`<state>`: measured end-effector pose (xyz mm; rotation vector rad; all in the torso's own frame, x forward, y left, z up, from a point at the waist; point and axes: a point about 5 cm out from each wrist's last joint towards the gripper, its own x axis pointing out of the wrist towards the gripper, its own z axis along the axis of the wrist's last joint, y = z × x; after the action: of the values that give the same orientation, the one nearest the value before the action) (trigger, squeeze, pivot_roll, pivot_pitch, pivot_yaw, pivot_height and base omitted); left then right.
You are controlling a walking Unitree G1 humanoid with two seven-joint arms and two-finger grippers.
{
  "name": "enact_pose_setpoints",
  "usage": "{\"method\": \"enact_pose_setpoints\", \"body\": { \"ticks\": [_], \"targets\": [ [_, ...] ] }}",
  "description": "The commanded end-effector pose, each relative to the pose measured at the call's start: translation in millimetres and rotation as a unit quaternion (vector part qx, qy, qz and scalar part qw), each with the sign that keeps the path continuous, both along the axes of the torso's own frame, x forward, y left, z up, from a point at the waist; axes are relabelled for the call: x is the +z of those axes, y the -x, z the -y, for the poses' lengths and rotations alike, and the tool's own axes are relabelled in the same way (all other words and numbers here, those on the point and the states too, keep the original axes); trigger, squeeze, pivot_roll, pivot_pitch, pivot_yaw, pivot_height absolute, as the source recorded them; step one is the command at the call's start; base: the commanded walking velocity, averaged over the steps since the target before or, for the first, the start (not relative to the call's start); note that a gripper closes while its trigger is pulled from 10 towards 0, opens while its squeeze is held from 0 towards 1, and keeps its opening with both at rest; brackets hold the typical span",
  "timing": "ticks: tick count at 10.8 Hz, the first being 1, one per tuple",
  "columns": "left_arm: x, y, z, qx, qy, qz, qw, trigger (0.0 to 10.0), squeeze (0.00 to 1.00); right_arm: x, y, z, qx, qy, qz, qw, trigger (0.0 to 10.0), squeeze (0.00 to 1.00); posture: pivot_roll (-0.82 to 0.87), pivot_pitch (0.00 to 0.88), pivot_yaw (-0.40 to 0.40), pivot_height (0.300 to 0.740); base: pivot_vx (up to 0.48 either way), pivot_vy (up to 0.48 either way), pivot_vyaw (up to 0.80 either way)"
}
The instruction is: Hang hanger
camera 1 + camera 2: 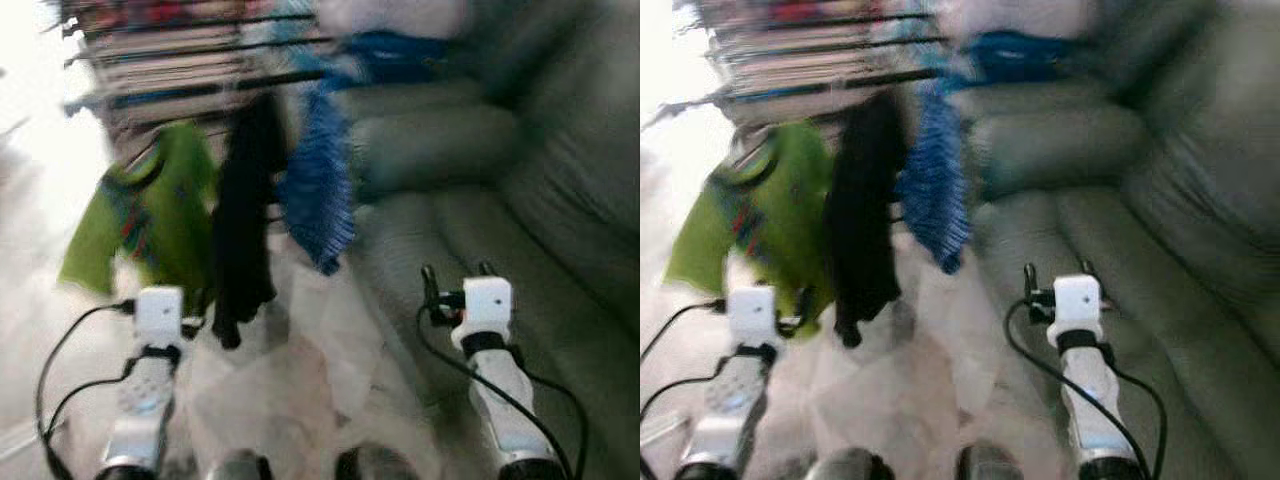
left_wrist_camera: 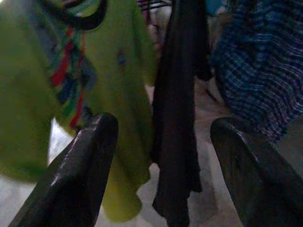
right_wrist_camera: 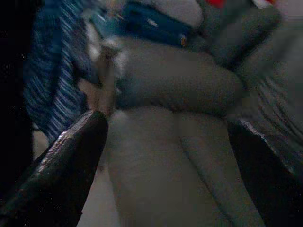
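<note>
Hanger-wise, all I can make out is a dark curved neck piece at the collar of the green shirt [image 2: 71,71] in the left wrist view; can't tell for sure if it's a hanger. The shirt hangs off the drying rack [image 1: 170,60], at its left end.

Head views (blurry): both silver arms reach forward, low, roughly level with each other. The left gripper [image 1: 190,318] sits just under the green shirt's hem, below the rack. The right gripper [image 1: 455,272] is out over the grey-green sofa [image 1: 520,200], well right of the rack. On the rack, left to right: green shirt, a long black garment [image 1: 245,210], then a blue checked cloth [image 1: 318,190]. A blue thing [image 1: 395,50] lies on the sofa's top edge, right of the rack. Pale floor [image 1: 300,380] underneath.

Left wrist view: two black fingers [image 2: 80,175] spread wide apart, nothing between them, pointing at the green shirt with its striped front, the black garment and the checked cloth.

Right wrist view: fingers [image 3: 71,165] also wide apart and empty, aimed at the sofa's padded, rounded cushions, checked cloth off to one side.
</note>
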<state>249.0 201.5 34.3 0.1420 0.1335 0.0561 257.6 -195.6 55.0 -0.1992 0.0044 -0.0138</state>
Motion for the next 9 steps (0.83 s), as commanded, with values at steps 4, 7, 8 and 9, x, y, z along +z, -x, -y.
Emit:
{"method": "enact_pose_setpoints", "body": {
  "ticks": [4,7,8,9],
  "targets": [
    [3.9,-3.1,12.7,-0.026,0.004,0.008,1.000,10.0,0.00,-4.2,2.3,7.6,-0.015,0.006,-0.015,1.000,10.0,0.00,0.02,0.120,-0.037,0.740,0.000,0.000,-0.80],
    [4.4,-1.9,12.4,-0.027,0.006,0.008,1.000,10.0,0.00,-4.8,1.5,5.2,-0.014,0.004,-0.017,1.000,10.0,0.00,0.03,0.122,-0.039,0.740,0.000,0.000,-0.80],
    [3.8,-0.3,12.7,-0.036,0.011,0.006,0.999,10.0,0.00,-6.6,2.2,4.3,-0.013,0.003,-0.021,1.000,10.0,0.00,0.03,0.121,-0.040,0.740,0.000,0.000,-0.80],
    [3.7,0.5,14.0,-0.047,0.018,0.003,0.999,10.0,0.00,-7.6,2.3,3.6,-0.011,0.002,-0.024,1.000,10.0,0.00,0.04,0.119,-0.041,0.740,0.000,0.000,-0.80]
  ]
}}
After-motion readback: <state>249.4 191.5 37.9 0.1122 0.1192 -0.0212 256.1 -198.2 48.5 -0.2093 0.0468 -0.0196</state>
